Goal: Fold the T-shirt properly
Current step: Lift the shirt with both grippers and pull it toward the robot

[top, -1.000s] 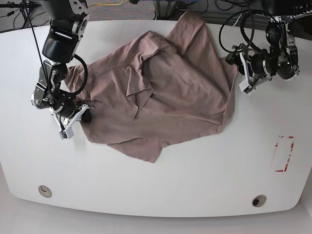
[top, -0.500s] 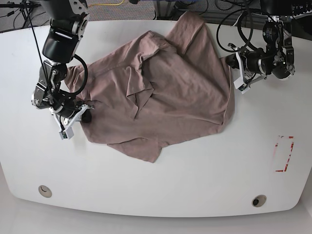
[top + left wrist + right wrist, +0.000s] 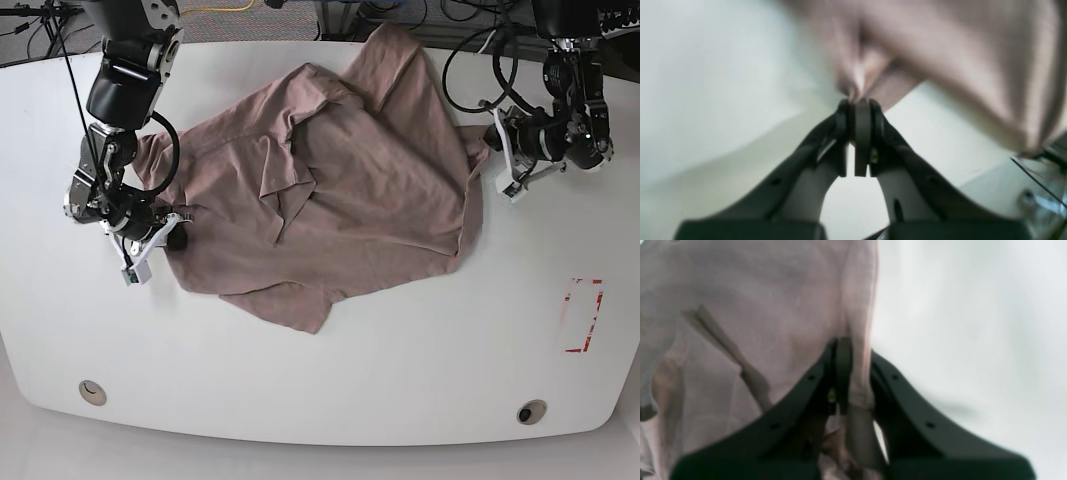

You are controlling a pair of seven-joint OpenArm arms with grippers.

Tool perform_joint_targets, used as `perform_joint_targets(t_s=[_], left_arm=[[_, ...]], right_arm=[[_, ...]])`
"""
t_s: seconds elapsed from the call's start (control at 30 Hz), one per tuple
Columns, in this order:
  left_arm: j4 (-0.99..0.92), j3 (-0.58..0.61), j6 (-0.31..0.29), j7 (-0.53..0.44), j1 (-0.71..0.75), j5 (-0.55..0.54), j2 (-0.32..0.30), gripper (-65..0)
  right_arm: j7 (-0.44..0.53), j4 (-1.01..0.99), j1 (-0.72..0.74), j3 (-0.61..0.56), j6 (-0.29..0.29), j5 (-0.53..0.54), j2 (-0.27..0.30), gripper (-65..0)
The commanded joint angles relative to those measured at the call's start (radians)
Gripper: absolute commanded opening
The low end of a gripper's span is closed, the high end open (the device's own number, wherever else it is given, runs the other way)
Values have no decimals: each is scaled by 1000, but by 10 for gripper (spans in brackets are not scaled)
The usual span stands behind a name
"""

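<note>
The mauve T-shirt [image 3: 360, 190] lies crumpled and partly spread on the white table [image 3: 400, 380], with one sleeve folded over its middle. My left gripper [image 3: 489, 143], on the base view's right, is shut on the T-shirt's right edge. In the left wrist view the gripper [image 3: 858, 105] pinches a point of blurred cloth [image 3: 940, 50]. My right gripper [image 3: 175, 232], on the base view's left, is shut on the T-shirt's left edge. In the right wrist view the gripper [image 3: 850, 373] clamps a fold of the fabric [image 3: 756, 306].
A red-marked rectangle [image 3: 582, 315] is on the table at the right. Two round holes [image 3: 92, 392] [image 3: 531, 411] sit near the front edge. Cables and equipment lie beyond the back edge.
My left arm turned its wrist and shifted slightly, and its gripper closed on the T-shirt's right edge. My right arm and the left side of the T-shirt have not moved.
</note>
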Motion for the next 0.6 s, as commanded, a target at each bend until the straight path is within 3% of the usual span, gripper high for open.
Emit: perform_joint_targets(t_s=[0.0,0.57], left_arm=[[52,-48,-1,7,-9,4,-22,-650],[186,-183,-1,10,-112,7,-94,-650]], right_arm=[[-4,59,23,3,6,20,15,-621],[-102,251,30,-5,6,14,15,-621]])
